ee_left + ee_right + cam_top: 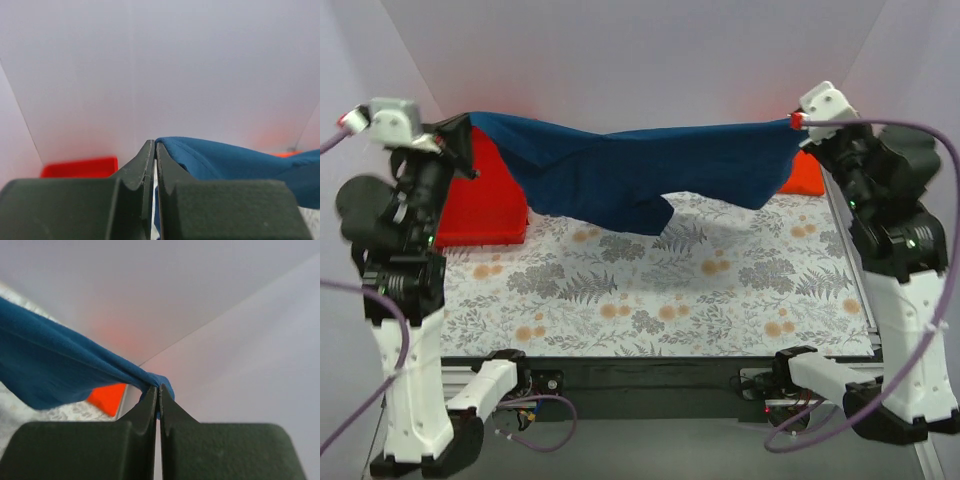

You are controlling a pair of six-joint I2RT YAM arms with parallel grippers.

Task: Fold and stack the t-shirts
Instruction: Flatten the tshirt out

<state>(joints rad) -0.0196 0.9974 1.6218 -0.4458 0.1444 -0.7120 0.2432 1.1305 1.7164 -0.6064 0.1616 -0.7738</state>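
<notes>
Hanging stretched above the floral table (650, 290), the navy t-shirt (640, 170) is sagging mid-span. Left gripper (154, 146) is pinching one end over the table's far-left corner; right gripper (159, 388) is pinching the other over its far-right corner, where the orange-red t-shirt (808, 176) is lying.

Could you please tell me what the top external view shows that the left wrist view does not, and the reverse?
Only the top external view shows the navy shirt in its full span, hanging between the left gripper and the right gripper, with both arms in sight. Only the left wrist view shows up close that the left jaws are shut on the shirt's corner. Both views show the navy cloth and the red object at the rear left.
</notes>
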